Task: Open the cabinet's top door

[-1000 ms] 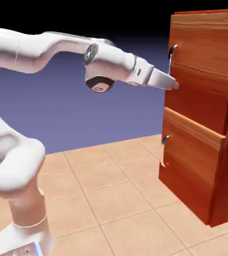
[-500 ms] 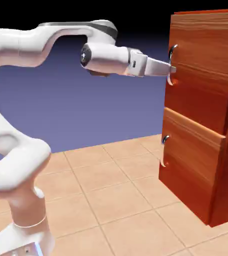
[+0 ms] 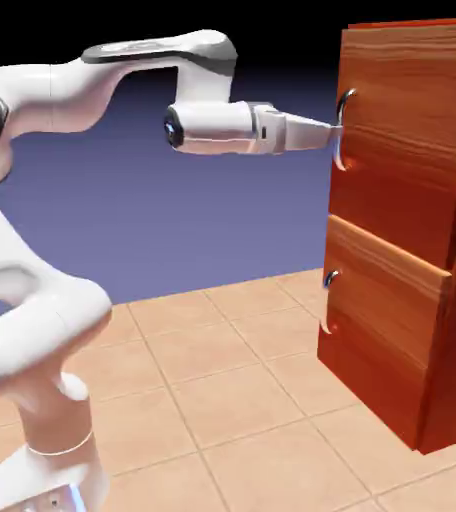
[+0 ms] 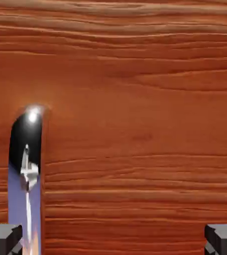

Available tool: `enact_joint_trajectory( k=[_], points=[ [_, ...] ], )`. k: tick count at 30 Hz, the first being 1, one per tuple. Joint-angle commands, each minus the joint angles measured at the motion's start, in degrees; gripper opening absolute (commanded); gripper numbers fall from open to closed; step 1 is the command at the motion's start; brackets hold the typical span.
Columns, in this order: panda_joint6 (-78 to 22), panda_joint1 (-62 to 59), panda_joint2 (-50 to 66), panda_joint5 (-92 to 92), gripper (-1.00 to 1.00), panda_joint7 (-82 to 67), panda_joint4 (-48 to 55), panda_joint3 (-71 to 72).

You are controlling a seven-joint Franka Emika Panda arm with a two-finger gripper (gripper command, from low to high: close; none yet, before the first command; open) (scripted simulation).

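Observation:
The cabinet (image 3: 412, 220) is a tall reddish-brown wood-grain box at the exterior view's right. Its top door (image 3: 402, 130) is flush with the cabinet's front and has a curved silver handle (image 3: 344, 128) along its left edge. My gripper (image 3: 330, 130) reaches level toward it, fingertips right at the handle's mid-height. In the hand view the top door's wood (image 4: 135, 124) fills the picture. The shiny handle (image 4: 27, 174) runs along the left side. Both grey fingertips (image 4: 3, 239) sit far apart at the bottom corners, so my gripper (image 4: 113, 241) is open with nothing held.
Below the top door sits the lower panel (image 3: 382, 300), with a lighter top edge and its own small handle (image 3: 329, 280). A tan tiled floor (image 3: 222, 400) spreads in front of the cabinet. My white arm arches in from the exterior view's left.
The hand has risen from just below the handle's lower end to its middle and levelled out from a downward slant. The elbow lifted. The jaws stayed wide apart.

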Motion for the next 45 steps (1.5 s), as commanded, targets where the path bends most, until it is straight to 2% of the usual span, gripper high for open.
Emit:
enact_joint_trajectory(
  k=[1, 7, 14, 15, 30, 45],
  points=[
    [0.04, -0.89, -0.16, 2.5, 0.0, -1.89, 0.68, 0.94],
    [0.28, -5.94, -1.07, 16.65, 0.0, -12.64, 4.51, 6.27],
    [-0.22, -18.08, 2.29, 17.22, 0.0, -13.14, 12.74, 15.3],
    [-0.22, -18.08, 2.29, 17.22, -1.0, -13.14, 12.74, 15.3],
    [-6.31, 10.99, 12.04, 15.76, -1.0, -27.12, 1.26, -7.36],
    [-18.37, 40.08, 4.68, -16.04, -1.0, -6.46, -16.65, -35.26]
  ],
)
